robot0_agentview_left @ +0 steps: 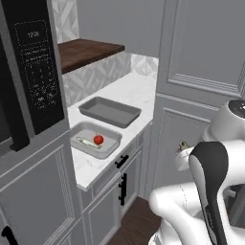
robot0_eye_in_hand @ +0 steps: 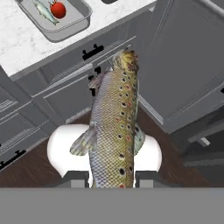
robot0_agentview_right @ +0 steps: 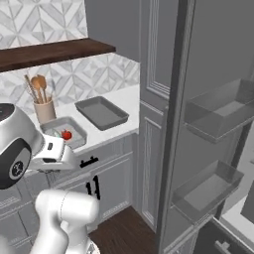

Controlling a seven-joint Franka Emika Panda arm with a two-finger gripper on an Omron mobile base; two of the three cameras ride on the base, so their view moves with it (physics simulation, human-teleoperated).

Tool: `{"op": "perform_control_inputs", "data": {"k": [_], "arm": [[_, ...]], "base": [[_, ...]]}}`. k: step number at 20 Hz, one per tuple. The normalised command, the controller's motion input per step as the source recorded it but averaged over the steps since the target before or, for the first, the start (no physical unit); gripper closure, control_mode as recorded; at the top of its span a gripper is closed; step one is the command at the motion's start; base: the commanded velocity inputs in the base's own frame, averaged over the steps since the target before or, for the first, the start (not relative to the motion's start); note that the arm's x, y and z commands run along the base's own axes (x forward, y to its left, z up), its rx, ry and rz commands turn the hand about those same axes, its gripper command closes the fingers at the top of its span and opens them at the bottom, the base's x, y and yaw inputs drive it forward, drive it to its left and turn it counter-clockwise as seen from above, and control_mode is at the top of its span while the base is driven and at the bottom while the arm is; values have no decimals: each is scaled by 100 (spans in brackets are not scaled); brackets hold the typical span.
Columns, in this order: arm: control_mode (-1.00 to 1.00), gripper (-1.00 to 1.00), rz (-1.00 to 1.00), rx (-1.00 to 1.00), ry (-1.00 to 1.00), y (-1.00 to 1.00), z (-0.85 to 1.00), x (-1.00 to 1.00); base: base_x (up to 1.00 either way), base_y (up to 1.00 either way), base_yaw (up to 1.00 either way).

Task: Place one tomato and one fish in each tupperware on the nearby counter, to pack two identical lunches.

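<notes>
Spotted fish (robot0_eye_in_hand: 114,127) between the jaws

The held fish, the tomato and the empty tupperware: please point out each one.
held fish (robot0_eye_in_hand: 113,131), hand view, mid body.
tomato (robot0_agentview_left: 98,139), left base view, its centre.
empty tupperware (robot0_agentview_left: 109,111), left base view, bare floor.

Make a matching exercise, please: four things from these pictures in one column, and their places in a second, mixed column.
Things:
1. tomato
2. spotted fish
3. utensil holder
4. empty tupperware

Places:
A. between the tool's fingertips, off the counter
B. on the counter, farther from the microwave than the other tray
C. inside the nearer tupperware, beside a small fish
D. on the counter by the backsplash, with wooden spoons in it

Pairs: 1-C, 2-A, 3-D, 4-B
</notes>
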Motion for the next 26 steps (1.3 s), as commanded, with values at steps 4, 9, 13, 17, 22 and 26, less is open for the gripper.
{"op": "perform_control_inputs", "data": {"k": [4,9,13,17,22,26], "arm": [[100,100,0,0,0,0,0,0],[100,100,0,0,0,0,0,0],[100,100,0,0,0,0,0,0],[-100,100,5,0,-2,0,0,21],[-100,100,19,0,-9,0,2,87],[-100,100,15,0,0,6,27,99]], "base": [[99,0,3],[62,0,6],[4,0,0],[2,0,0],[0,0,0],[0,0,0]]}}
